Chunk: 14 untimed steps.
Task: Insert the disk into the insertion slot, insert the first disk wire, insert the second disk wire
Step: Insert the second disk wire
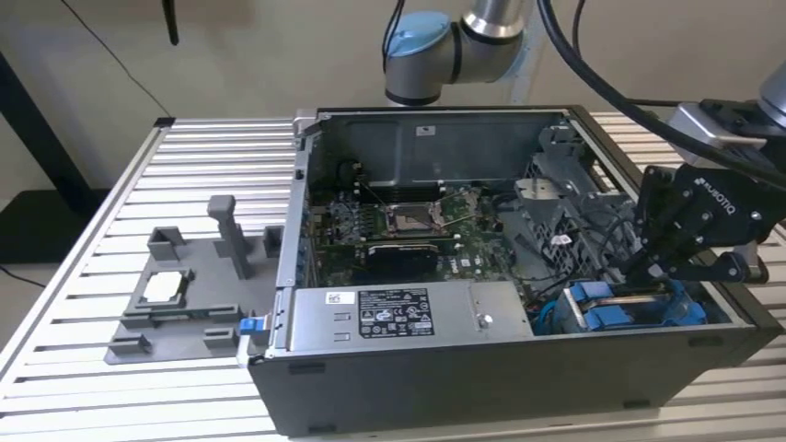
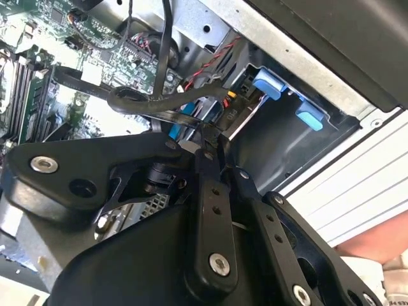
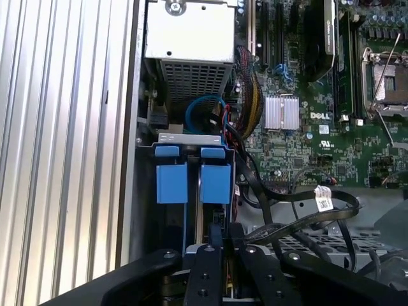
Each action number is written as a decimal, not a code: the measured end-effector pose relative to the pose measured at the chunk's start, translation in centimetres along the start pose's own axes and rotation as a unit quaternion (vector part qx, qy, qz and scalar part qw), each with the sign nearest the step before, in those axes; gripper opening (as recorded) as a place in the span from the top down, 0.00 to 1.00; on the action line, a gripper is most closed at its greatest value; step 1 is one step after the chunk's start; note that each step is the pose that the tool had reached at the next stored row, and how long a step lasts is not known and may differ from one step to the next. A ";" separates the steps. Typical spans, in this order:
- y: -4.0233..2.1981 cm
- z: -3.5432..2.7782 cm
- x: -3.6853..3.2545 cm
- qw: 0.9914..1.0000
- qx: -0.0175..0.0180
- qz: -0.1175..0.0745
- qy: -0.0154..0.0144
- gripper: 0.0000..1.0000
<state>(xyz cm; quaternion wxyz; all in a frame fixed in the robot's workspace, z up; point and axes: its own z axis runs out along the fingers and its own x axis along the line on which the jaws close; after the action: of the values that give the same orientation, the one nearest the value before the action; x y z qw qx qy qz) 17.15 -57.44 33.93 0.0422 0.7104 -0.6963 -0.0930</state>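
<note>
**Hand down at the drive cage**

I've got the hand (image 1: 647, 276) at the case's (image 1: 491, 387) near corner on the exterior view's right, right over the slot (image 3: 191, 191) with its blue tabs. The disk (image 1: 627, 308) sits in that blue carrier there. Fingers look pinched together around a cable, but I honestly can't tell.

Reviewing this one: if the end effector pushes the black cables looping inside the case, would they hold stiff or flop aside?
Probably floppy: in the second wrist view the black cables lie in loose curves, so a push should bend them aside. They look thick, so they may spring back. Their loops could also snag.
</note>
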 end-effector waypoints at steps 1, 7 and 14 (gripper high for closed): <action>0.00 0.01 0.00 1.000 0.000 0.000 0.000 0.84; -0.05 0.32 0.02 1.000 0.000 0.002 0.000 0.84; 0.10 0.54 0.04 1.000 0.000 0.003 0.000 0.84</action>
<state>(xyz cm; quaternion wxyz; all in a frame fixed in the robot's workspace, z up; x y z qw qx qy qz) 16.95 -57.44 33.42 0.0423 0.7084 -0.6985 -0.0927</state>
